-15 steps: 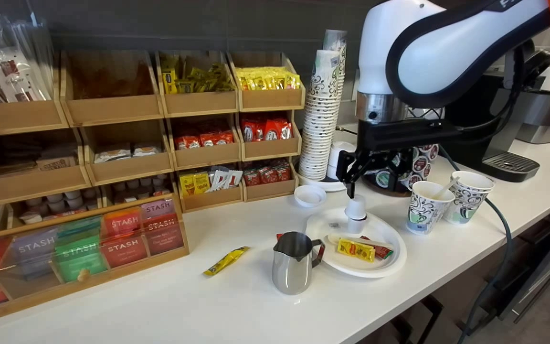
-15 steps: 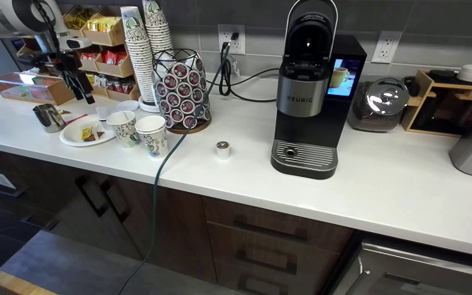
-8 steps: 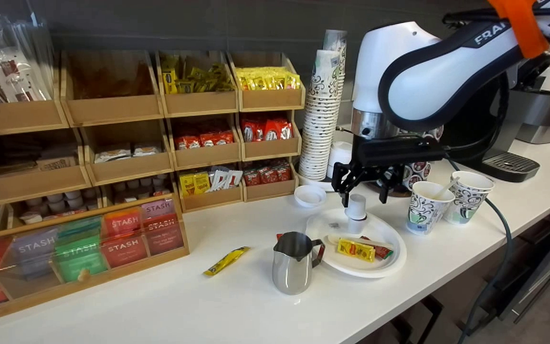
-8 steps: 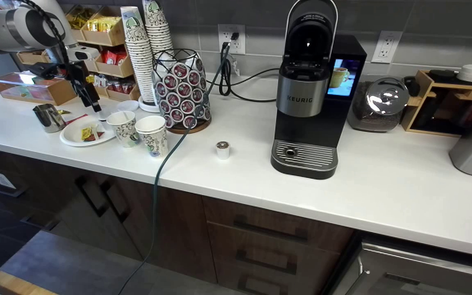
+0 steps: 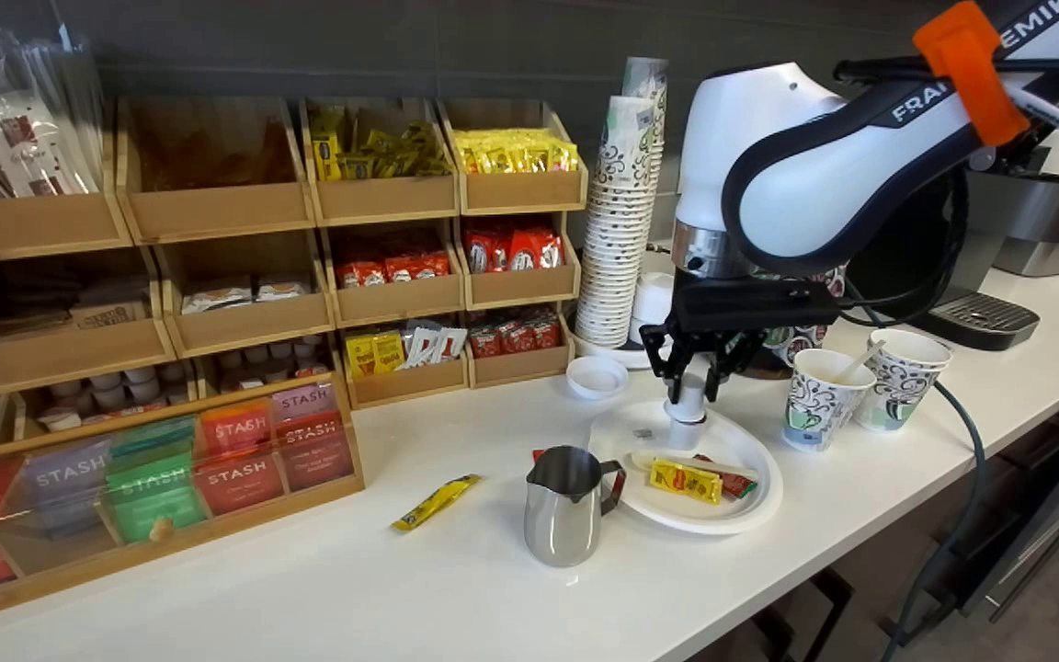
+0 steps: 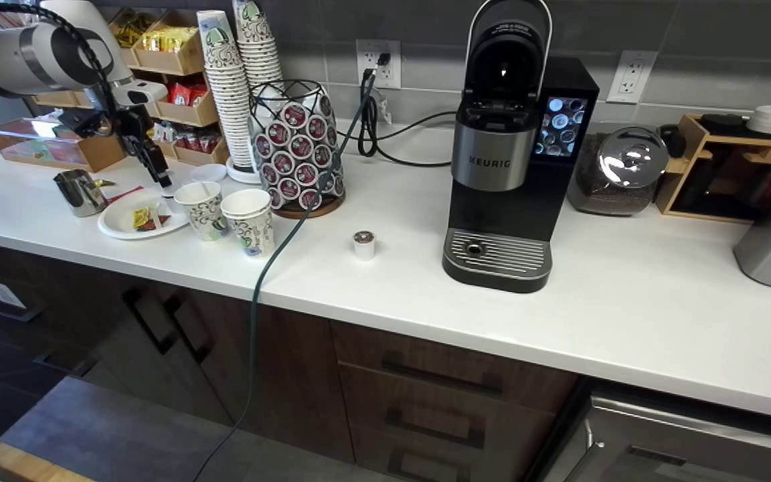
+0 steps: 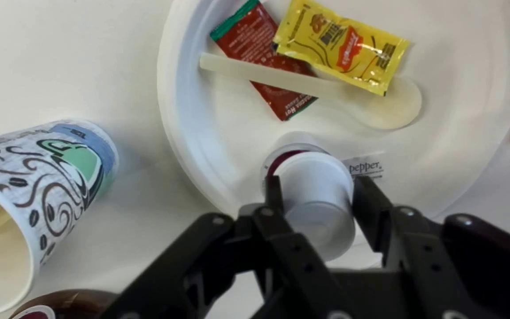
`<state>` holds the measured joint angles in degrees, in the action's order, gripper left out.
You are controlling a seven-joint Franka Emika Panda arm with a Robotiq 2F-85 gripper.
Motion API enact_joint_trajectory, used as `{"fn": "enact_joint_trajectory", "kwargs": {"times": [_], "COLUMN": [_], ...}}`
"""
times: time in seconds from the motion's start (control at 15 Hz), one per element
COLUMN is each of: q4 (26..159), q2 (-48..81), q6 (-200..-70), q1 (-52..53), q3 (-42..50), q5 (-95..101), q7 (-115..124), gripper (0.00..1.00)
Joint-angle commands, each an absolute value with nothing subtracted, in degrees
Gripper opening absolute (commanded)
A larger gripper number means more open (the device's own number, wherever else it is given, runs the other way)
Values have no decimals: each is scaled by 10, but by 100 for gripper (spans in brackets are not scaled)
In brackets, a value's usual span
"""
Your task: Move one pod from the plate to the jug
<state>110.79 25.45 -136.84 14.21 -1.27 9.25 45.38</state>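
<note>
Upper pod (image 7: pixel 317 199): plain white, tapered, inverted on dark-red lid of lower pod (image 5: pixel 687 435), near edge of plate (image 7: pixel 169 84). Tool (image 5: pixel 692 391): partly closed, fingers (image 7: pixel 372 212) snug against both sides of upper pod. Also on plate: pale spoon (image 7: pixel 308 85) lying across red packet (image 7: pixel 259 42), yellow packet (image 7: pixel 341 46) overlapping both, packet lettered "pepper" (image 7: pixel 365 167). On counter (image 5: pixel 382 588) beside plate: jug (image 5: pixel 563 519), shiny steel, interior shadowed. Patterned paper cup (image 5: pixel 819 414): pale stick (image 5: pixel 860 361) inside.
</note>
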Motion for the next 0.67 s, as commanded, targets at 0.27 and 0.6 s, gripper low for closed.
{"fn": "enact_joint_trajectory", "kwargs": {"times": [0.27, 0.6], "q4": [1119, 1131], "q2": [220, 182], "q6": [-1373, -1384], "q1": [181, 194], "q3": [-3, -39], "q5": [137, 138], "q7": [472, 429], "gripper": [13, 13]}}
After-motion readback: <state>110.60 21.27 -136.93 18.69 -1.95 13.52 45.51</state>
